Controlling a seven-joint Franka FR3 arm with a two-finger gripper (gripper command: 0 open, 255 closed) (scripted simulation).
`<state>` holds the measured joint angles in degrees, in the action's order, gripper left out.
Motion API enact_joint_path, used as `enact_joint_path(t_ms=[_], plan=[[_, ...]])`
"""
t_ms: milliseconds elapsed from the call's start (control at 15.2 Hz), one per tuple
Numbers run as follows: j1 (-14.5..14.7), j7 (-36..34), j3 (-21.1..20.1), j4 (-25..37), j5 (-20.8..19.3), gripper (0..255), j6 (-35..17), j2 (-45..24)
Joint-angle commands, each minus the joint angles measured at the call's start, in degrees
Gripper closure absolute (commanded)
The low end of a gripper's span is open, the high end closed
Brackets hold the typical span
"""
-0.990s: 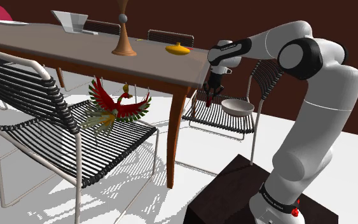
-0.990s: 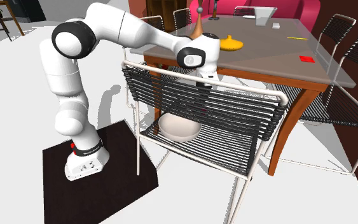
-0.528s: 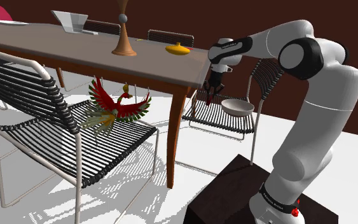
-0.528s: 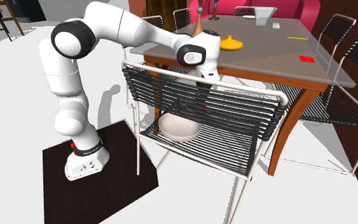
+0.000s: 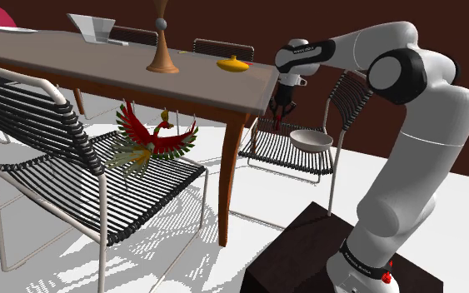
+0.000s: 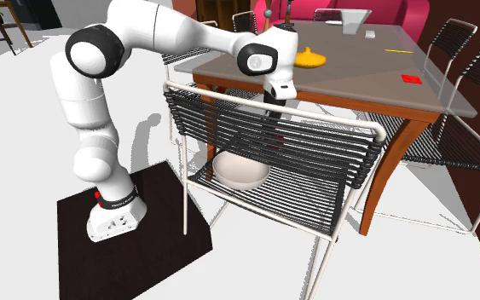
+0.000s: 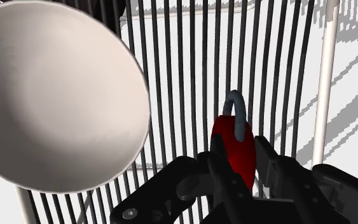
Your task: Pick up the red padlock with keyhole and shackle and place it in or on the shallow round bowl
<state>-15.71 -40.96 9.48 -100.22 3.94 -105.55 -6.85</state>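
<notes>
The red padlock [image 7: 233, 147] with a grey shackle [image 7: 236, 114] is clasped between the black fingers of my gripper [image 7: 238, 170]. It hangs above the slatted seat of a black wire chair [image 7: 190, 70]. The shallow round white bowl [image 7: 50, 95] rests on that seat, beside the padlock and apart from it. In the shoulder view my gripper [image 5: 280, 103] is level with the table's edge, above the bowl [image 5: 311, 140] and a little toward that view's left. In the second exterior view my gripper [image 6: 274, 109] hangs behind the chair's back [image 6: 315, 145], over the seat, beside the bowl [image 6: 240, 170].
The brown table [image 5: 99, 67] stands close beside the gripper, bearing a wooden vase [image 5: 162, 50] and a yellow object [image 5: 233, 63]. A red bird figure [image 5: 153, 140] lies on a nearer wire chair [image 5: 74, 179]. My dark stand [image 5: 307, 254] is at the lower right.
My arm has lifted the gripper and the padlock a little upward, to about the height of the tabletop. The bowl has stayed put.
</notes>
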Motion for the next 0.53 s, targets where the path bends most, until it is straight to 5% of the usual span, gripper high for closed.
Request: enact_joint_path(t_ms=[0,462], plan=[[0.0,0.0,0.0,1.5,0.0,255,1.4,0.3],[-0.1,-0.2,0.1,6.8,-0.1,255,6.8,0.3]])
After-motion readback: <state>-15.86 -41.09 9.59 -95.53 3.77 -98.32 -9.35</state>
